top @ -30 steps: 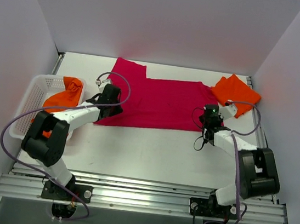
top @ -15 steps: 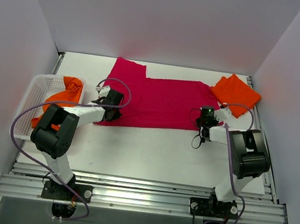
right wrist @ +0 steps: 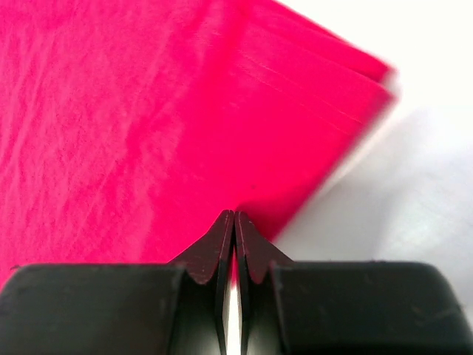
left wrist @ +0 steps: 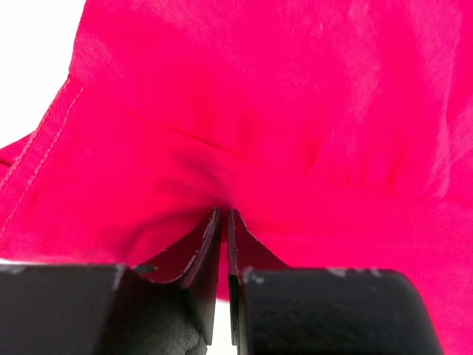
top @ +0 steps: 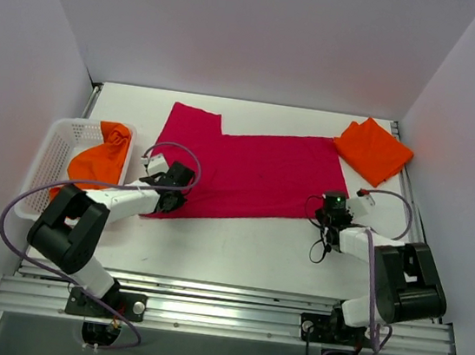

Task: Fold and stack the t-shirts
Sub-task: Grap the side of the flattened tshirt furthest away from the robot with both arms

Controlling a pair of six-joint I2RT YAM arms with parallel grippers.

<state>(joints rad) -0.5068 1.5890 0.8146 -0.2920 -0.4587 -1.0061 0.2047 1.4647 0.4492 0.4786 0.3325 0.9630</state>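
One grip: left jaws clamp the crimson t-shirt [top: 256,171] at its edge; cloth barely enters the right jaws, so uneven pulling could slip it free.

Top view: bright, even, diffuse light from overhead, with only soft, faint shadows beside the arms [top: 120,194]. White table [top: 237,247] close to clipping. Faint pink cast low on the far wall [top: 237,46] behind the crimson t-shirt [top: 256,171]. Wrist views: red oversaturated, weave detail mushy. Right wrist: cloth's far-right corner smeared, table beyond it soft. Left wrist: table at far left blown white.
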